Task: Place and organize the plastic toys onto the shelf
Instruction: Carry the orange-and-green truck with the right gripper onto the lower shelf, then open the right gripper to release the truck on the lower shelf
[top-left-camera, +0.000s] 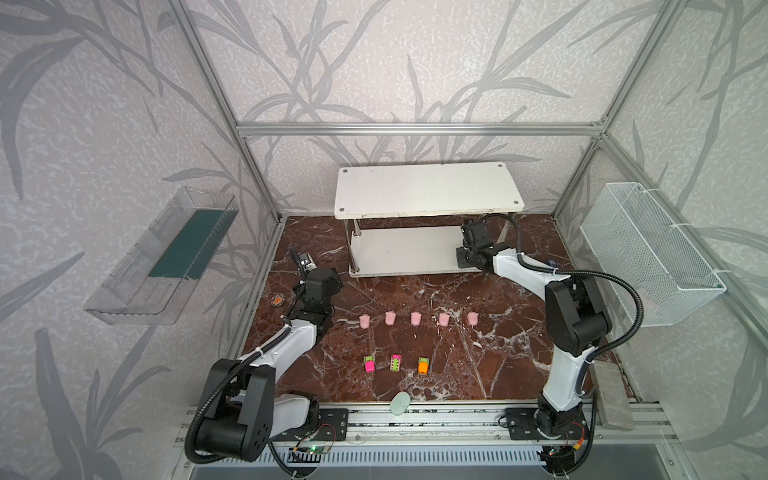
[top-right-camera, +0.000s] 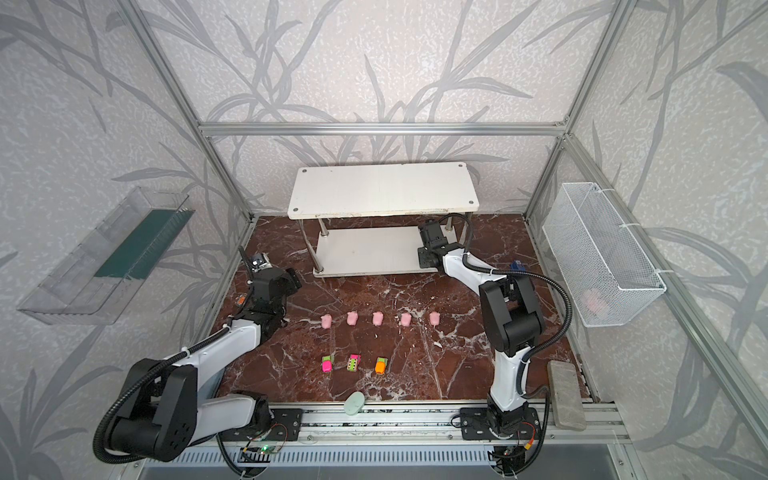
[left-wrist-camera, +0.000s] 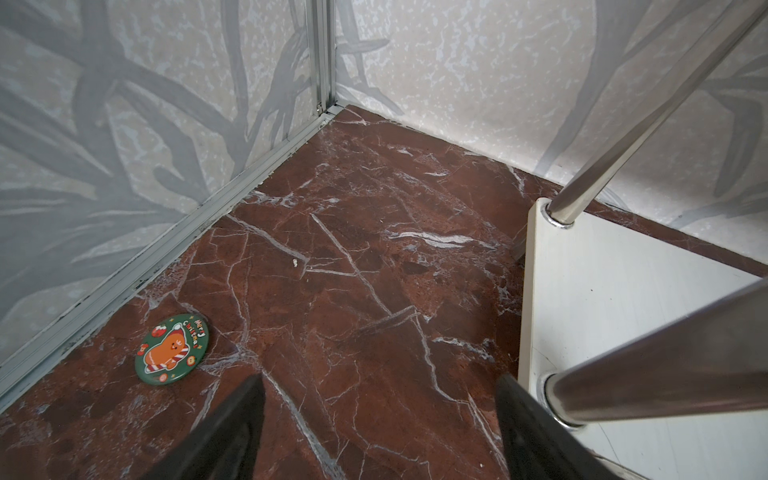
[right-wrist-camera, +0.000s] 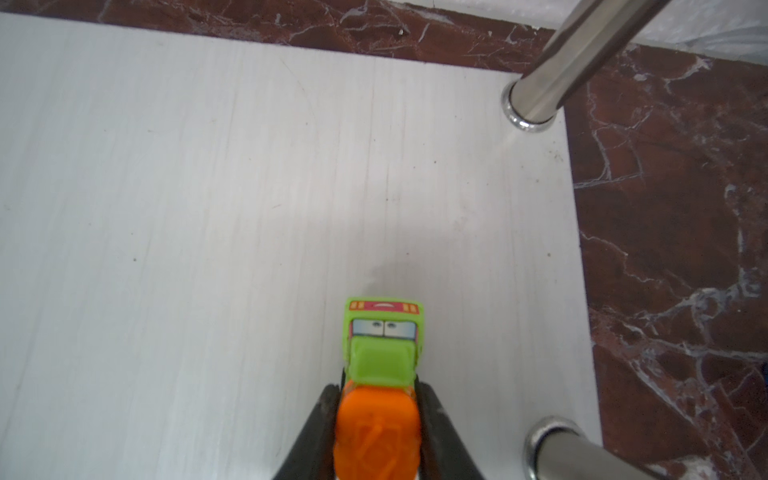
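**Toy car, orange with green cab: 1 of 9 at the shelf**

Item in hand: orange toy car, pinched at its rear flanks by the right gripper, both jaws closed against its sides and its nose pointing away from the wrist

Location: over the lower board of the shelf, toward the right end and near a chrome post. Whether the wheels already rest on the board cannot be told

Shelf stock: 0 toys released. The upper board is bare, and so is the lower board wherever it shows

Outstanding on the table: 5 pink pigs in 1 row, well in front of the shelf, and 3 cars in a row nearer the arm bases

Left gripper: jaws wide apart, holding nothing, above the table just beside the shelf's left end

Progress, as judged: placement 1 looks to be at its release step. 8 toys are left to fetch, and the arranging on the boards comes after that
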